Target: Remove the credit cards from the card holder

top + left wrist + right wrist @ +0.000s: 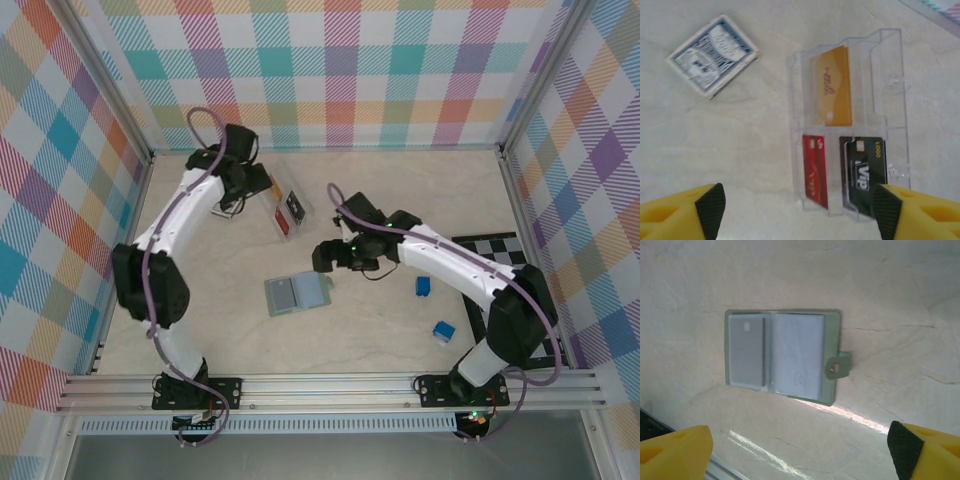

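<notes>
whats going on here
The left pincer hangs open over a clear tray holding a gold card, a red card and a black VIP card. The right pincer hangs open above the green card holder, lying unfolded with a grey card in one pocket.

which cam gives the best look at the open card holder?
Right wrist: the card holder lies open directly below the camera, with a grey card in one pocket. Top external shows it small, mid-table. Left wrist looks at the clear tray instead.
</notes>
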Available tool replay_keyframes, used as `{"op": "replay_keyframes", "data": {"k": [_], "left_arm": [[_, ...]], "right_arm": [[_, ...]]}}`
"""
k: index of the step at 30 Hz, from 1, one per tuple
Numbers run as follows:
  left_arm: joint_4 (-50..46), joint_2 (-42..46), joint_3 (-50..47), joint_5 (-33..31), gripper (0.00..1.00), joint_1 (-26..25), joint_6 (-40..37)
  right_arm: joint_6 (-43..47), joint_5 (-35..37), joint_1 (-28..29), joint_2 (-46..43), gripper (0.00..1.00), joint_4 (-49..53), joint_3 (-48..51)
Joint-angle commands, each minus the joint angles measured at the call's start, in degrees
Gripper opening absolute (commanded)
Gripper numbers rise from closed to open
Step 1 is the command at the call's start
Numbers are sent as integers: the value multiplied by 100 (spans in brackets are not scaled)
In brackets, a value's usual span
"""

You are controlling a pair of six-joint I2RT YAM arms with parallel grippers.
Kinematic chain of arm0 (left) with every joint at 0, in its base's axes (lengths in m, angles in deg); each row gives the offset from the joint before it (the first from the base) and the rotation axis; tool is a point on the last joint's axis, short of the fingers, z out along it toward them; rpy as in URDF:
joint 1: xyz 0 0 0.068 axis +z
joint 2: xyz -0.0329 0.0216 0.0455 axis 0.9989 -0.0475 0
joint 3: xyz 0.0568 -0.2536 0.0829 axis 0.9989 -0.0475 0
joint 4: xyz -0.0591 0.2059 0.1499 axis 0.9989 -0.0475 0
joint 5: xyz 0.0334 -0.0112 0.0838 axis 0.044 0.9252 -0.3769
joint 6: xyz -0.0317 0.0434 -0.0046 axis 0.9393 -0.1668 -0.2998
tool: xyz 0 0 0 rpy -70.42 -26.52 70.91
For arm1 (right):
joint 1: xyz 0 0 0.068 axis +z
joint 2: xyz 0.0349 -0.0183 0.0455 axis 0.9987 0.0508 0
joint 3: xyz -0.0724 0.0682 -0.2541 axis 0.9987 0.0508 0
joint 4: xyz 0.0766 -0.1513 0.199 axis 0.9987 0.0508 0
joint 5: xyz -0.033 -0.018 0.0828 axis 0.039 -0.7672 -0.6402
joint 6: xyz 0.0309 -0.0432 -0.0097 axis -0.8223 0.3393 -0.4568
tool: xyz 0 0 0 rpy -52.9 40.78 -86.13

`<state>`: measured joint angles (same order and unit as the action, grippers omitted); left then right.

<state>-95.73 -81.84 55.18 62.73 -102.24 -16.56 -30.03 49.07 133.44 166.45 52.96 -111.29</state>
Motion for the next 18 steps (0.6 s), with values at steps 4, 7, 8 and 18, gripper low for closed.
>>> {"op": "replay_keyframes", "data": {"k": [4, 7, 8, 18], "left_arm": [[237, 1138, -1668, 460, 99, 500, -51], [340, 1610, -2386, 592, 100, 742, -49], [369, 1759, -2615, 657, 100, 824, -12], [553, 2616, -3848, 1256, 100, 1329, 87]], "right_arm": [[-18, 690, 847, 1140, 87, 443, -994], [-140, 675, 1088, 1731, 84, 506, -1413], [-197, 629, 1135, 1934, 83, 525, -1555], [-371, 524, 1179, 3225, 77, 1079, -2566]]}}
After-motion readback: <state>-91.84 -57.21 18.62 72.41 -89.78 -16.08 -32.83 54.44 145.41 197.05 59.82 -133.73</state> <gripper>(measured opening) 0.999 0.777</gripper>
